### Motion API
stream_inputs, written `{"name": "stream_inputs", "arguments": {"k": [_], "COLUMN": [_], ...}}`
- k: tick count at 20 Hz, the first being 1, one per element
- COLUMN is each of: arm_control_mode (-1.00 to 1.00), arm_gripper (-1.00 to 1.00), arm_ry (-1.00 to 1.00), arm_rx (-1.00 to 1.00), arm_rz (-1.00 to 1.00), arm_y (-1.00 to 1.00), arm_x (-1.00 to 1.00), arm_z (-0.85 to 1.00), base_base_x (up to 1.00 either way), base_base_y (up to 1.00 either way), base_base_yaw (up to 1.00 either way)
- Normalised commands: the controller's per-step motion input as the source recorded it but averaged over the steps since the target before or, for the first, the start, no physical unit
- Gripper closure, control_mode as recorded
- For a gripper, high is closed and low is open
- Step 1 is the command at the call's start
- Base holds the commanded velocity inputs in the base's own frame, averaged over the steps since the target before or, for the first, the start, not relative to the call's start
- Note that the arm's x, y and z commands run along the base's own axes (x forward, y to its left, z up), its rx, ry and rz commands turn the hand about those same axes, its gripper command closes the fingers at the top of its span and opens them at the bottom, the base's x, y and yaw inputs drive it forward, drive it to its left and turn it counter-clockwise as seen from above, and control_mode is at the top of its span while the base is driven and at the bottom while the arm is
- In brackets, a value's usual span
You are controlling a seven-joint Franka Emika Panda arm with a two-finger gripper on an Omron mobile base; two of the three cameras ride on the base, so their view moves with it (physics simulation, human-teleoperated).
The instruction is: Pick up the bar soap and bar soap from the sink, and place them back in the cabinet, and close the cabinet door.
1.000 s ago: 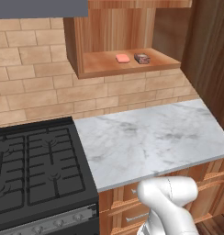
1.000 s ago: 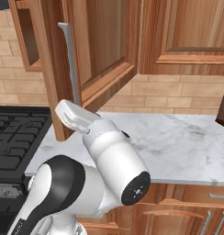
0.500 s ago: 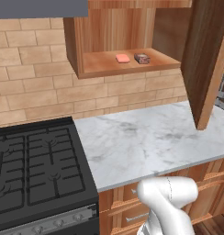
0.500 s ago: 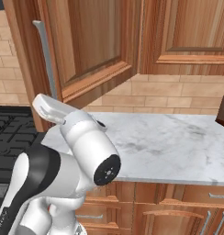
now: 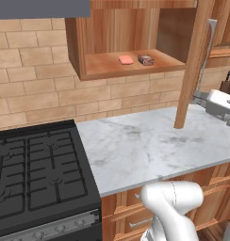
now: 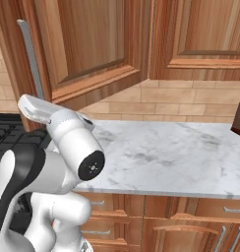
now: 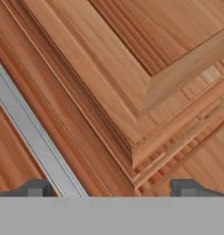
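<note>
Gripper against cabinet door; two bar soaps

Evenly, softly lit rendered scene, no glare; faint shadow inside the cabinet; slightly soft, blurry wood grain close ahead of the gripper.

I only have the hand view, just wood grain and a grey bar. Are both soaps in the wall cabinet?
Observer: Yes, the salmon-pink bar soap and a smaller brownish bar soap lie side by side on the warm-brown wall cabinet's shelf.
Operator: Is the door shut?
Observer: No, the tall wooden cabinet door stands about half open over the white marble counter.
Operator: Where's my end effector?
Observer: The end effector is at the door's outer face, by the silver handle.
</note>
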Motion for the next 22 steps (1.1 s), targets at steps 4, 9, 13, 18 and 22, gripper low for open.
{"name": "stream_inputs", "arguments": {"k": [4,9,13,18,22], "arm_control_mode": [-1.00,-1.00,-1.00,-1.00,-1.00], "arm_gripper": [-1.00,-1.00,-1.00,-1.00,-1.00], "arm_ry": [-0.05,-0.05,-0.04,-0.05,-0.05], "arm_rx": [0.00,0.00,0.00,0.00,0.00], "arm_rz": [0.00,0.00,0.00,0.00,0.00], "arm_y": [0.19,0.14,0.18,0.23,0.25], "arm_x": [0.30,0.31,0.25,0.29,0.39], "arm_z": [0.00,0.00,0.00,0.00,0.00], "base_base_x": [0.00,0.00,0.00,0.00,0.00], "base_base_y": [0.00,0.00,0.00,0.00,0.00], "base_base_yaw": [0.00,0.00,0.00,0.00,0.00]}}
